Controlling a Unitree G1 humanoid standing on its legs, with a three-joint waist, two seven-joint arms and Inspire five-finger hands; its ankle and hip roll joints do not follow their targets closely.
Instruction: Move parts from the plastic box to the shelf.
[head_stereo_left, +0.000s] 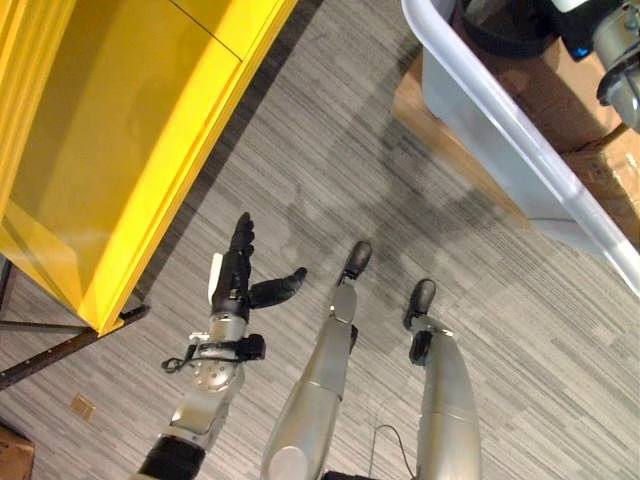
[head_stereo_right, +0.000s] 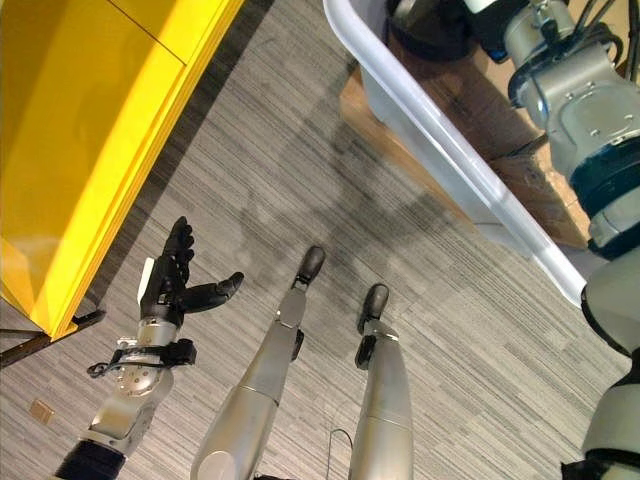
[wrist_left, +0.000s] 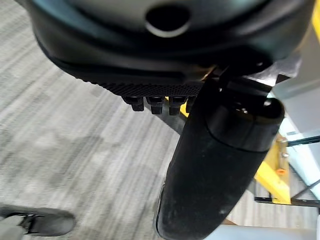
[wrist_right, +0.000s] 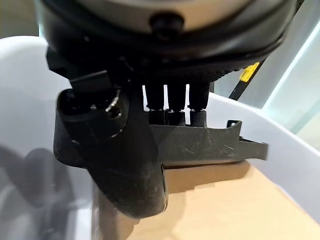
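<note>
A black part (wrist_right: 200, 145) is gripped by the right hand (wrist_right: 130, 150) inside the plastic box (head_stereo_right: 450, 150); the yellow shelf (head_stereo_left: 130, 150) lies well apart, nearer the slack left hand (head_stereo_left: 240, 275).

Grey striped carpet floor (head_stereo_left: 300, 150); yellow shelf (head_stereo_left: 120, 140) along its left edge, pale plastic box (head_stereo_left: 520, 150) on brown cardboard (head_stereo_right: 530, 180) toward the far right corner.

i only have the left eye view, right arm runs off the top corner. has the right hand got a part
Observer: Yes. In the right wrist view the right hand has its fingers curled round a black part.
Operator: is it out of the box
Observer: No. The plastic box has its pale wall rising beside the hand and part, so both are inside it.
</note>
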